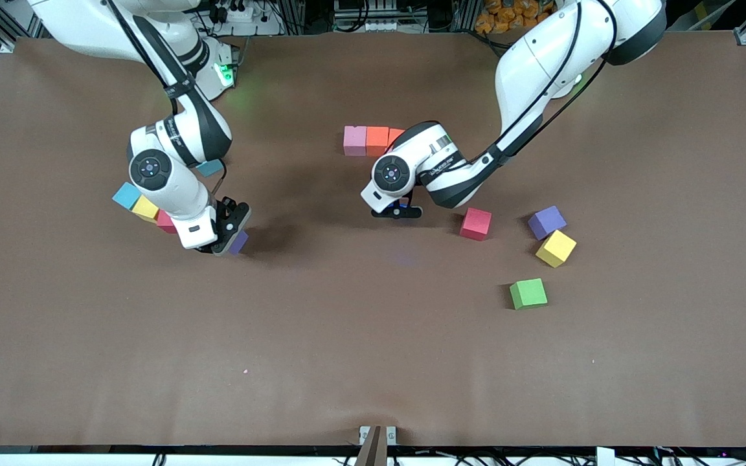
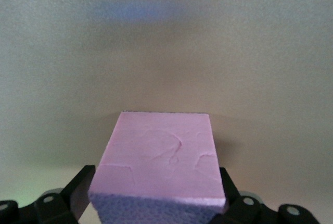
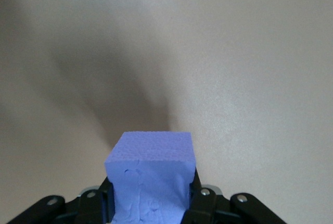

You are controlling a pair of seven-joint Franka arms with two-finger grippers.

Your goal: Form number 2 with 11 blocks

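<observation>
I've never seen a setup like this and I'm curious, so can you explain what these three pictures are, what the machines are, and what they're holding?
These are two white robot arms at a brown table, each ending in a two-finger gripper. The wide picture comes from a high camera facing the robots. The two close-ups come from cameras on each arm's wrist.

The right gripper is shut on the held purple cube, beside a light-blue cube and a yellow cube. The left gripper is low at mid-table with a pink cube right at it. I cannot tell whether that cube is gripped.

Also on the table are a short row of cubes, a red cube, a loose purple cube, another yellow cube and a green cube.
</observation>
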